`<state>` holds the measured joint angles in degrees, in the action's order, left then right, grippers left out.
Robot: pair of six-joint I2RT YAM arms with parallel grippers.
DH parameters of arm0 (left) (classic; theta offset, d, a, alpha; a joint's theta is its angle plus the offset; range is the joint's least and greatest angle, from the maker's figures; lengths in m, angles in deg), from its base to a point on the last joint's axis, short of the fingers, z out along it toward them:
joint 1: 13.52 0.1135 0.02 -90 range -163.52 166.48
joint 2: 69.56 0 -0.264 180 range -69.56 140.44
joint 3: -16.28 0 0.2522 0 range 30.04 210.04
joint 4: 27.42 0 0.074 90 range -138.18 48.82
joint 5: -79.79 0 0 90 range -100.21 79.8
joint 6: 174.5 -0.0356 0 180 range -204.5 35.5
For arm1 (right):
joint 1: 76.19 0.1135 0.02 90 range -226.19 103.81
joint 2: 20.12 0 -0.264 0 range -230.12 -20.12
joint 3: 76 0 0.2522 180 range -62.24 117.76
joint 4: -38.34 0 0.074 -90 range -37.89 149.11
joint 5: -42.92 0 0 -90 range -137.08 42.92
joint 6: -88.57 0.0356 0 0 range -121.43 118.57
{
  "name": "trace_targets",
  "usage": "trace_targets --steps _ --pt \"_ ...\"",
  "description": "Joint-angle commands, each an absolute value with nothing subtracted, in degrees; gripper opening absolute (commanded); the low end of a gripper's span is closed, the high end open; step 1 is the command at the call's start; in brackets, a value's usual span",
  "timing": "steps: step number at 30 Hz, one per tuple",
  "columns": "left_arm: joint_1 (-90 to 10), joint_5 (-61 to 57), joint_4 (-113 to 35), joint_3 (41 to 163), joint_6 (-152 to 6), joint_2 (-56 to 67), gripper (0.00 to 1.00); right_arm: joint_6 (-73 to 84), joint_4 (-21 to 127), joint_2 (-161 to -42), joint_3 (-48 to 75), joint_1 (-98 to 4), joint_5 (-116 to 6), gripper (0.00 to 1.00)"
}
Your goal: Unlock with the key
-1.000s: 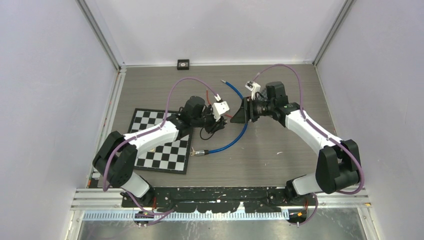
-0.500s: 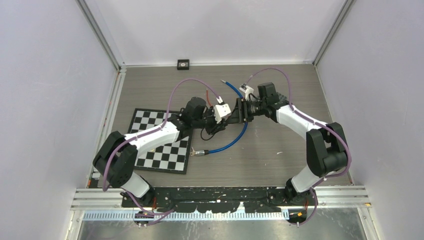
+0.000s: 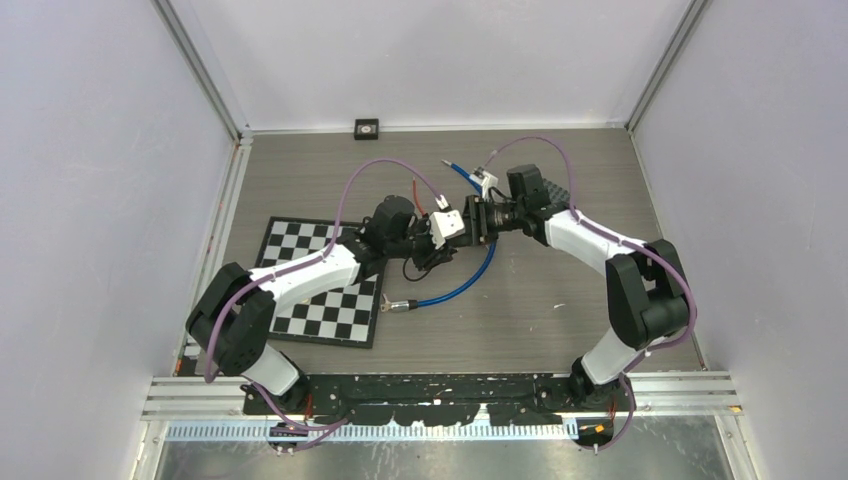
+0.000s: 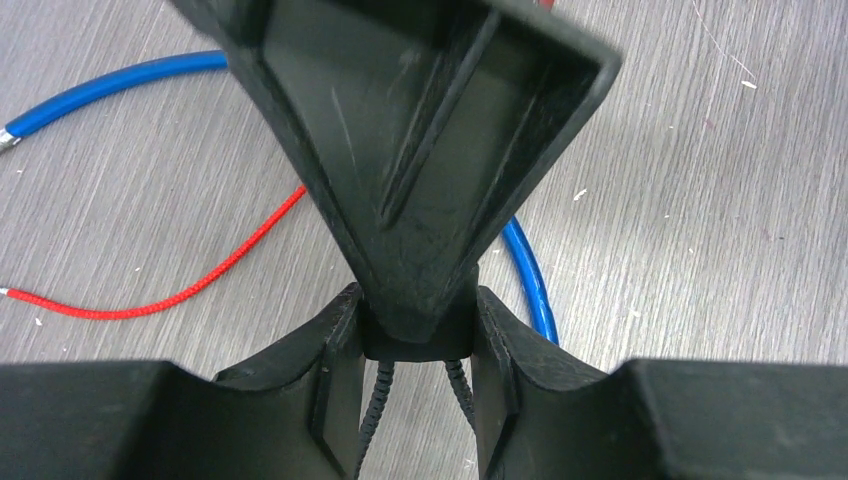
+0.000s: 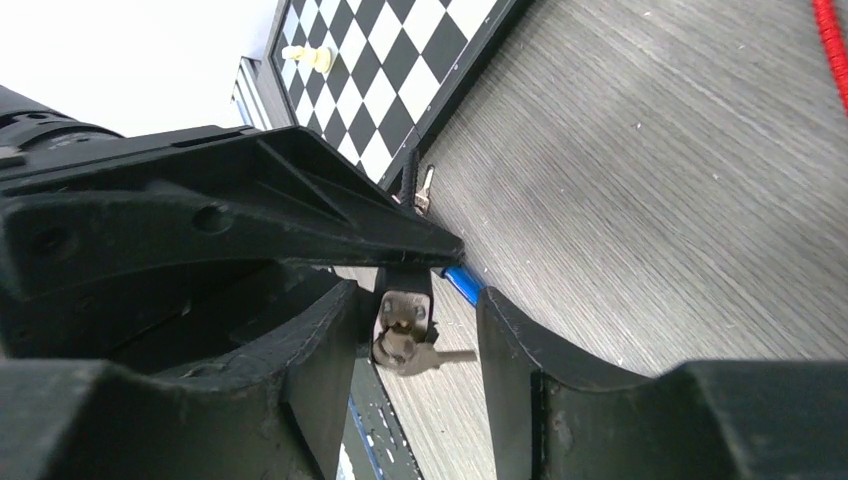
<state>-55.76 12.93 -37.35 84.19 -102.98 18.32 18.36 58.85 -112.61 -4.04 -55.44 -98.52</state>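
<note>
My left gripper is shut on a small black lock, from which two black braided cords hang down. In the right wrist view the lock's metal face shows a silver key sticking out of it sideways. My right gripper is open, one finger on each side of the key with a gap to both. From above, the two grippers meet tip to tip at mid-table, the left gripper facing the right gripper. The lock itself is hidden between them there.
A blue cable curves across the table under the grippers, and a red cord lies beside it. A chessboard lies at the left under the left arm, with a pale piece on it. A small black square object sits at the back wall.
My right arm has shifted a little left, bringing its gripper closer to the left gripper and the lock. The left arm has stayed in place with the lock.
</note>
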Motion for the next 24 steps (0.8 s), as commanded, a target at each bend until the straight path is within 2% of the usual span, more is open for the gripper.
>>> trace_targets --steps 1,5,6,7,9,11,12,14,17,18,20,24 --pt "-56.1 12.7 -33.8 84.6 -103.1 17.1 0.0 19.3 56.3 -114.8 -2.1 -53.5 -100.0 0.5" --pt "-56.1 10.8 -33.3 84.6 -103.0 17.3 0.0 20.5 55.1 -116.1 -2.5 -52.5 -101.3 0.46" --pt "-56.1 10.3 -33.2 84.7 -102.9 17.3 0.0 21.0 54.5 -116.4 -2.5 -52.5 -101.8 0.42" --pt "-56.1 9.8 -33.1 84.6 -102.9 17.4 0.0 21.6 53.8 -116.5 -2.6 -52.5 -102.4 0.37" --pt "-56.1 8.6 -32.9 84.6 -103.0 17.4 0.0 21.6 53.3 -116.3 -2.6 -52.6 -102.7 0.16" --pt "-56.1 8.2 -33.3 84.7 -103.7 17.5 0.01 21.0 53.7 -115.4 -2.6 -53.5 -102.0 0.02" --pt "-56.1 8.5 -33.6 84.7 -104.0 17.5 0.09 20.8 53.7 -114.6 -2.6 -54.3 -101.8 0.01" --pt "-56.0 10.3 -34.4 84.6 -104.7 17.2 0.31 20.8 53.9 -113.4 -2.6 -55.9 -102.4 0.0" --pt "-55.4 15.7 -34.8 83.9 -104.9 15.8 0.72 17.6 57.1 -111.0 -2.6 -57.3 -103.9 0.01" --pt "-55.4 16.5 -34.4 83.4 -105.0 15.2 0.81 15.4 59.5 -109.9 -2.5 -57.5 -103.8 0.01" --pt "-55.4 15.7 -32.7 82.6 -105.7 14.3 0.88 13.1 61.7 -108.0 -3.0 -57.8 -103.1 0.0" --pt "-55.4 15.9 -33.0 83.4 -107.6 14.7 0.87 13.6 61.4 -106.3 -4.4 -58.0 -103.2 0.0"
